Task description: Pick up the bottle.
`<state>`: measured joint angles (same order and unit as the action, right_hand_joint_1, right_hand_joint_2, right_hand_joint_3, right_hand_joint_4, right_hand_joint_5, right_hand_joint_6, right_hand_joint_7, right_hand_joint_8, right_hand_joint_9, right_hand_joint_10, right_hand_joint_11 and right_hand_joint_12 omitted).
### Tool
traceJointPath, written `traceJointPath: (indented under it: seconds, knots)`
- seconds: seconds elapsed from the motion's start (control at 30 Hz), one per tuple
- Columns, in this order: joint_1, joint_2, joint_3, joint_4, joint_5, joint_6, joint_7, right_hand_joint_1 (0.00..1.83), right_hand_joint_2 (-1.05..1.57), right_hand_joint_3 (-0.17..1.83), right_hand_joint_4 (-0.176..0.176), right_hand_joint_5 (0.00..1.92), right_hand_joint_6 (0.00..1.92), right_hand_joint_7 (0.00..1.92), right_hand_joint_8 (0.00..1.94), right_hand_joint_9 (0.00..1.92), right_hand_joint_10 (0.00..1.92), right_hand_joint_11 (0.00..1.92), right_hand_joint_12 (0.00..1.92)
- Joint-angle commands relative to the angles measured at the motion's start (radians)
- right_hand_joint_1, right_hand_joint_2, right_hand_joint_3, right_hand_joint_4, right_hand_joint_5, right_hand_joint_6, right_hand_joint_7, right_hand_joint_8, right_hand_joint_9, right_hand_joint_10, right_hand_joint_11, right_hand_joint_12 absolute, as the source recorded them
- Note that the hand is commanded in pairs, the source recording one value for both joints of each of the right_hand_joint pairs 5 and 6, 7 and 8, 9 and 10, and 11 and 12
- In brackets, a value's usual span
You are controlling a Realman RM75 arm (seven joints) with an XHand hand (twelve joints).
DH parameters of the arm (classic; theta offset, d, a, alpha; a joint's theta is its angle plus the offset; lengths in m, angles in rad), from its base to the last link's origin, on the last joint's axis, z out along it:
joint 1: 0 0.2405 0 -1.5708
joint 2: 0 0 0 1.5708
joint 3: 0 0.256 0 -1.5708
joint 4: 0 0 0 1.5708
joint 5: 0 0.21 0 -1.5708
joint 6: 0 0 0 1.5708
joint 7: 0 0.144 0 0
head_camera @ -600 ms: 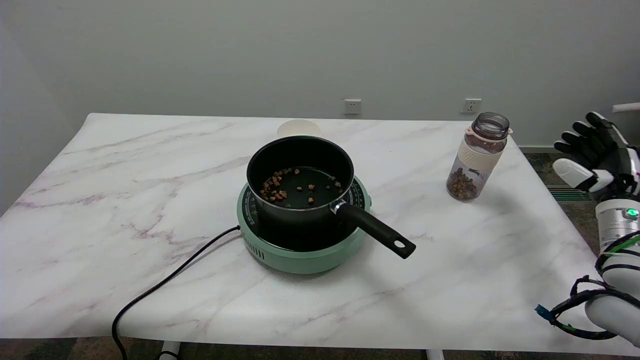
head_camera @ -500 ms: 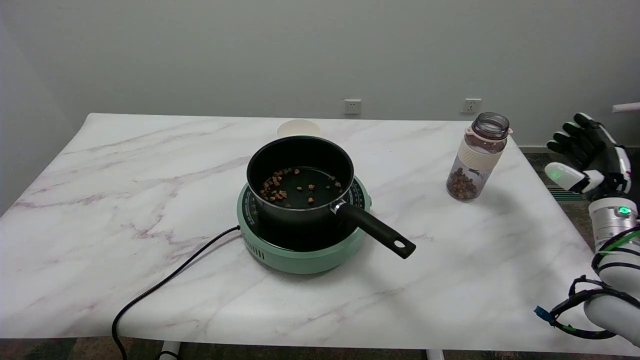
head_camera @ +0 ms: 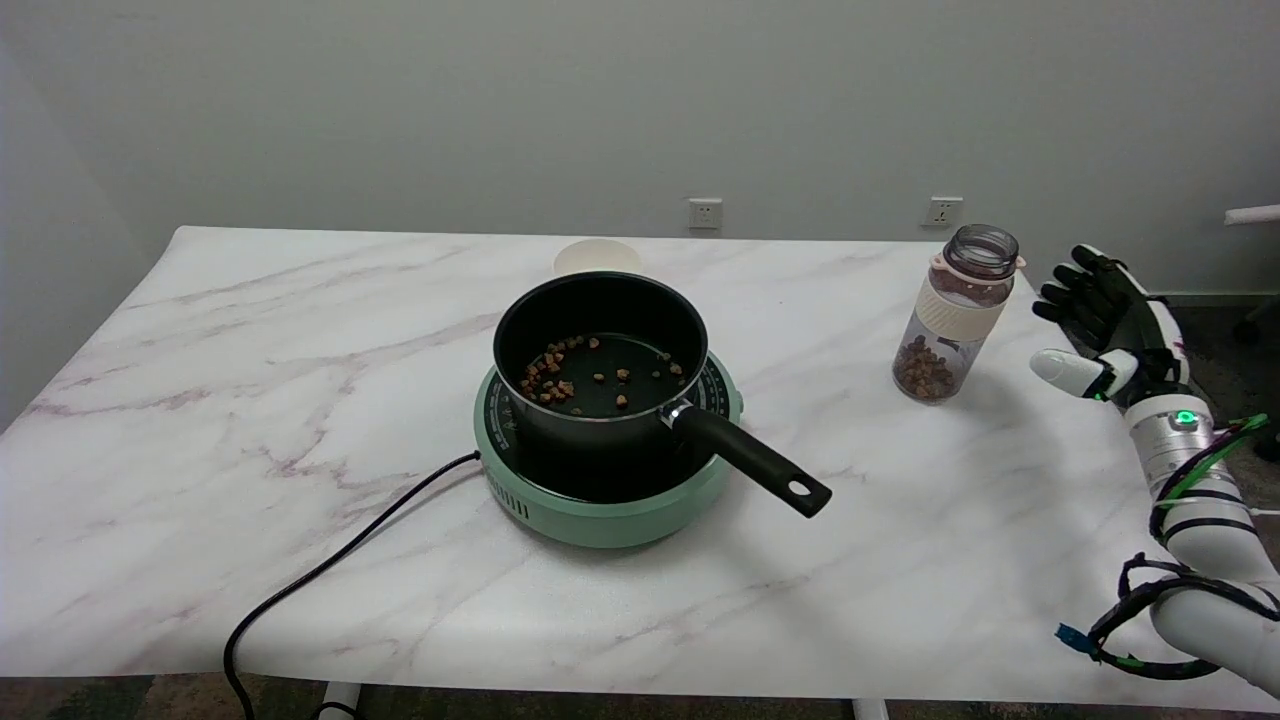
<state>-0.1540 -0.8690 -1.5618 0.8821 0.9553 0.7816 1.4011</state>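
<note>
One black pot point(head_camera: 600, 350) sits on a green cooker point(head_camera: 600, 500) mid-tabletop point(head_camera: 250, 400). Right of it, near the far right edge, the lidless bottle point(head_camera: 950, 315) stands upright. Farther right the right hand point(head_camera: 1105, 320) hovers empty, fingers spread, apart from it. This looks like the approach; next, reach leftward and wrap the bottle's body.

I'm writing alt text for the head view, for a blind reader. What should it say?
A robot's black-and-white right hand, fingers spread, hovers right of an uncapped clear plastic bottle holding brown pellets. It stands on a white marble-patterned table, beside a black saucepan of pellets on a green electric hotplate.
</note>
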Motion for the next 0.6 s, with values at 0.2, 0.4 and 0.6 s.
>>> traceJointPath:
  seconds: [0.2, 0.4, 0.6]
  knots:
    - [0.104, 0.006, -0.134, 0.030, -0.050, -0.033, -0.004, 1.25, -0.75, 1.08, 0.000, 0.27, 0.27, 0.39, 0.39, 0.49, 0.49, 0.56, 0.56]
    - [0.152, -0.004, -0.190, 0.032, -0.050, -0.028, 0.008, 1.24, -0.76, 1.09, 0.000, 0.25, 0.25, 0.39, 0.39, 0.48, 0.48, 0.55, 0.55]
    - [0.177, -0.015, -0.220, 0.023, -0.050, -0.010, 0.047, 1.25, -0.79, 1.12, 0.000, 0.22, 0.22, 0.38, 0.38, 0.46, 0.46, 0.52, 0.52]
